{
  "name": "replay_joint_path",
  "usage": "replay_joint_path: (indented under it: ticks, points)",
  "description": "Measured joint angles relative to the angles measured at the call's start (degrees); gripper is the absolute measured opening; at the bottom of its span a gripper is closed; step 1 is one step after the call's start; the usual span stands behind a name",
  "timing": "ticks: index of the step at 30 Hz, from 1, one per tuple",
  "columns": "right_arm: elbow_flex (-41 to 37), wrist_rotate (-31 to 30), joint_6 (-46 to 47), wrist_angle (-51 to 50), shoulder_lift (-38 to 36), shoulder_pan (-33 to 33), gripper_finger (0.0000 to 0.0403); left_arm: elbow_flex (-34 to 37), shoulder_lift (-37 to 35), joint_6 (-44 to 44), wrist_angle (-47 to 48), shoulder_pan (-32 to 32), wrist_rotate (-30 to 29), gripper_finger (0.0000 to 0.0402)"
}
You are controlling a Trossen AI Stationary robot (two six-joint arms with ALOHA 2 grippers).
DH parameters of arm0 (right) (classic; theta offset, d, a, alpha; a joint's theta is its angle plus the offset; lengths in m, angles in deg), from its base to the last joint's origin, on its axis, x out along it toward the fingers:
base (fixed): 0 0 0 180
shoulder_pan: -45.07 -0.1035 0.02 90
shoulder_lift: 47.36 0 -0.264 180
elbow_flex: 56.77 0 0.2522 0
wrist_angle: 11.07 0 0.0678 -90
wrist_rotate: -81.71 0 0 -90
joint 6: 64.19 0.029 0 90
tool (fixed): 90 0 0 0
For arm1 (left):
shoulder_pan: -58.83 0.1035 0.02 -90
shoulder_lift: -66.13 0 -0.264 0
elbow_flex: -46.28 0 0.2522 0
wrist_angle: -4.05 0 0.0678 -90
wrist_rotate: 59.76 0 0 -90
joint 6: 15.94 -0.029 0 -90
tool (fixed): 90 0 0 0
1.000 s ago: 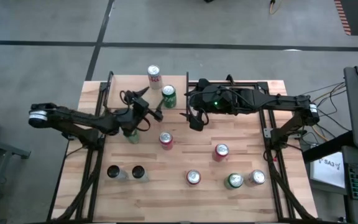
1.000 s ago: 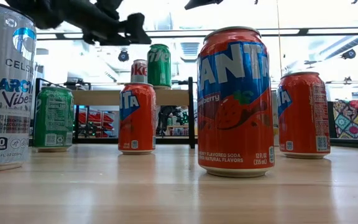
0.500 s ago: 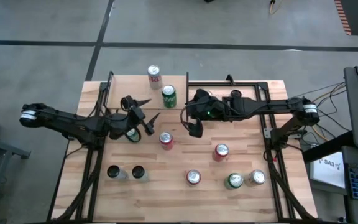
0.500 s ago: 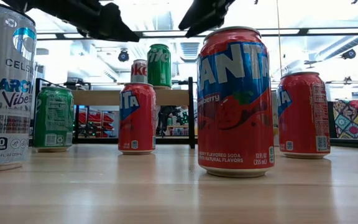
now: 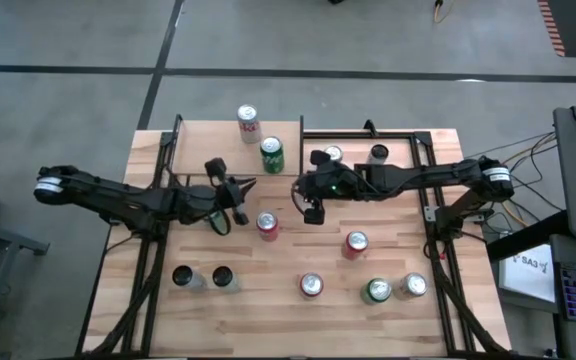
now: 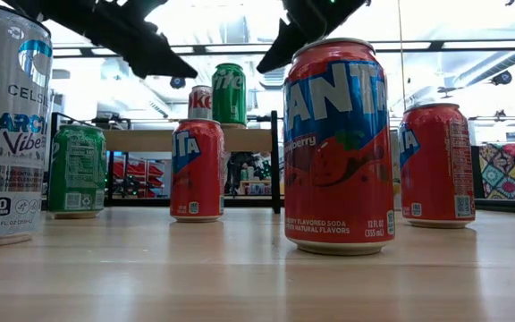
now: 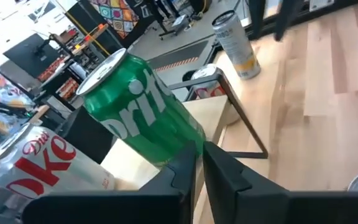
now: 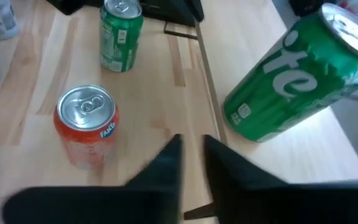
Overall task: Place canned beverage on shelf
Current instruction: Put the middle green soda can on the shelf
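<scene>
The shelf (image 5: 208, 145) is a small pale board with black posts at the table's back left. On it stand a green Sprite can (image 5: 270, 152) and a Diet Coke can (image 5: 247, 118), also seen in the low view as Sprite can (image 6: 229, 94) and Diet Coke can (image 6: 200, 103). My left gripper (image 5: 240, 190) hovers just in front of the shelf, shut and empty, its fingers (image 7: 185, 168) pointing at the Sprite can (image 7: 142, 112). My right gripper (image 5: 310, 210) hangs shut and empty to the right of the shelf, above bare table behind an orange Fanta can (image 8: 86, 124).
Loose cans stand around the table: a Fanta can (image 5: 267, 224) mid-table, a green can (image 6: 76, 170) under the left arm, red cans (image 5: 356, 243) and several more along the front. Two cans (image 5: 378, 153) stand at the back right. A black shelf post (image 8: 204, 62) runs beside the right gripper.
Both grippers have gone from wide open to shut with nothing in them. The right arm came down, and the left gripper came down a little too.
</scene>
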Motion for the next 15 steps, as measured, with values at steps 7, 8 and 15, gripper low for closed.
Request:
replay_joint_path:
  ticks: [7,8,15]
  points:
    - [-0.5,-0.4,-0.3,4.0,0.0,0.0,0.0009,0.0,0.4,-1.2,-1.6,7.3,5.9,0.0001]
    - [-0.5,-0.4,-0.3,4.0,0.0,0.0,0.0009,0.0,0.7,-0.8,-1.6,8.5,6.2,0.0000]
    - [-0.6,-0.4,0.2,4.0,0.0,0.7,0.0009,0.0,4.5,-0.2,-6.1,11.8,7.6,0.0000]
